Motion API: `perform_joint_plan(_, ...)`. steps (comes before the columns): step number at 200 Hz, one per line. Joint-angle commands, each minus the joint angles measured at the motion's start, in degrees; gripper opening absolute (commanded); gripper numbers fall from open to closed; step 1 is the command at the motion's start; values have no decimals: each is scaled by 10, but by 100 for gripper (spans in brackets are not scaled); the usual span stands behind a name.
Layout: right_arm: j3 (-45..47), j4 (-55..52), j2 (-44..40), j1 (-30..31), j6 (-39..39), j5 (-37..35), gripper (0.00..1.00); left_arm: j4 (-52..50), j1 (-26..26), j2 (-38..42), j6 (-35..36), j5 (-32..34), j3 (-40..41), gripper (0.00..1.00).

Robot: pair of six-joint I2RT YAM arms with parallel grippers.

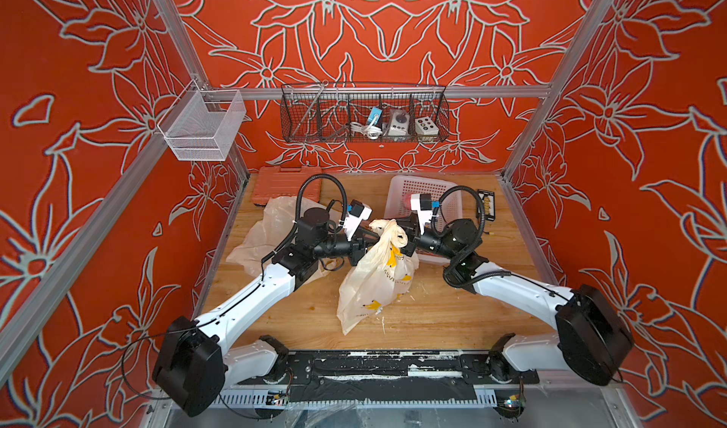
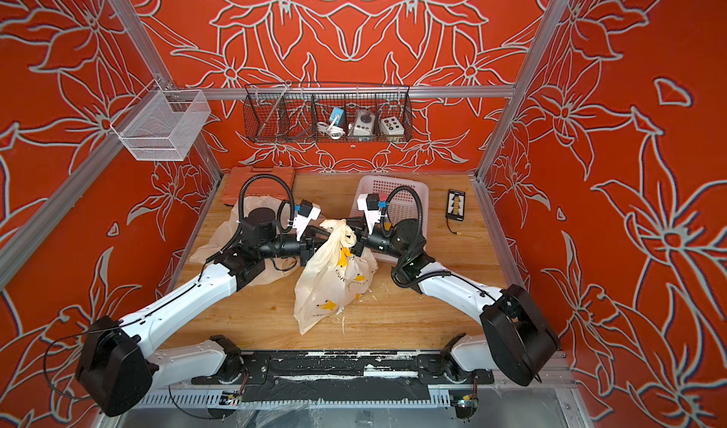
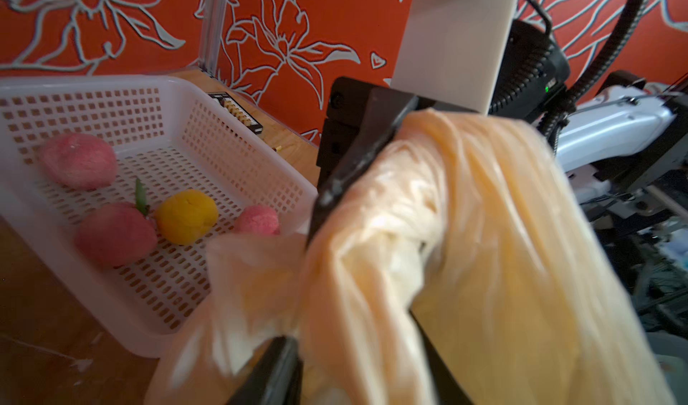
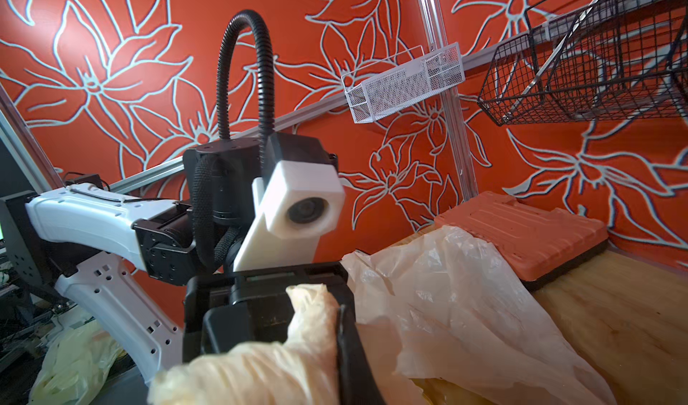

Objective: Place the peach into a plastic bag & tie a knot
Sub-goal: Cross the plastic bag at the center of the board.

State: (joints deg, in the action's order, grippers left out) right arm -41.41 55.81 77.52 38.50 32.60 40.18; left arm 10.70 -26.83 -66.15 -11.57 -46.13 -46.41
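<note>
A cream plastic bag (image 1: 373,284) (image 2: 334,280) with yellow prints stands in the middle of the wooden table, its twisted top lifted between both arms. My right gripper (image 1: 409,243) (image 4: 298,366) is shut on a twisted strip of the plastic bag's top. My left gripper (image 1: 364,245) (image 3: 357,366) has its jaws partly apart with bunched, blurred plastic between them; whether they press on it is unclear. Three pink peaches (image 3: 115,235) and a yellow fruit (image 3: 186,217) lie in the white basket (image 3: 242,135). The inside of the bag is hidden.
The white basket (image 1: 397,194) sits behind the right arm. A second, crumpled bag (image 1: 267,225) lies under the left arm, with an orange tool case (image 1: 287,184) behind it. A black device (image 1: 486,205) lies at the back right. A wire basket hangs on the back rail.
</note>
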Motion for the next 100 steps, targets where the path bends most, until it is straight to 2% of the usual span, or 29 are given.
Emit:
perform_joint_plan(1,-1,39,-1,-3,14,20,6,-39,11,57,27,53,8,55)
perform_joint_plan(17,3,42,-1,-3,14,26,5,-97,23,88,44,79,9,63)
perform_joint_plan(46,9,46,2,-4,12,31,5,-156,71,139,56,85,-5,65)
perform_joint_plan(70,4,54,12,-4,24,42,5,-139,94,139,45,47,-31,62)
perform_joint_plan(100,-9,73,27,-4,46,55,5,-120,87,75,48,-30,-65,60)
